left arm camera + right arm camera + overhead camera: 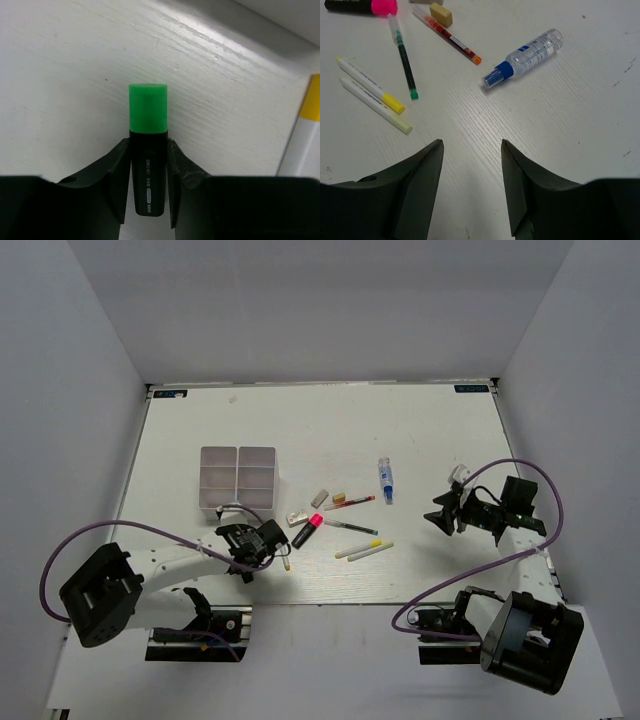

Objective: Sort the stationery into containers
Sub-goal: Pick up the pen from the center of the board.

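black highlighter with green cap (pixel 147 150) is between the jaws of the left end effector (pixel 148 146), both pads against the black barrel, cap sticking out ahead. Reads as clamped on it. It's low over the white tabletop (pixel 60 75), can't tell if it's off the surface yet

white pen with yellow band (pixel 305 130) lies just beside it on the right, not touching

top view: that end effector is just in front of the near edge of the white plastic compartment tray (pixel 202 480). Compartments look bare from above, so my read is the sort has barely begun and this is the grasp stage of a pick

next move as I see it: lift straight up, clear of the neighbouring pen, swing back-left over 1 compartment, release. Highlighter looks long against a cell, so probably drop it end-first or tilted

right end effector (pixel 471 145) has jaws apart, holding nothing, over bare tabletop. Ahead of it are the clear spray bottle with blue cap (pixel 530 52), red pen (pixel 452 37), green pen (pixel 404 60), 2 white pens with yellow tips (pixel 370 85), beige eraser (pixel 441 14) and pink-capped black highlighter (pixel 365 6), all unsorted
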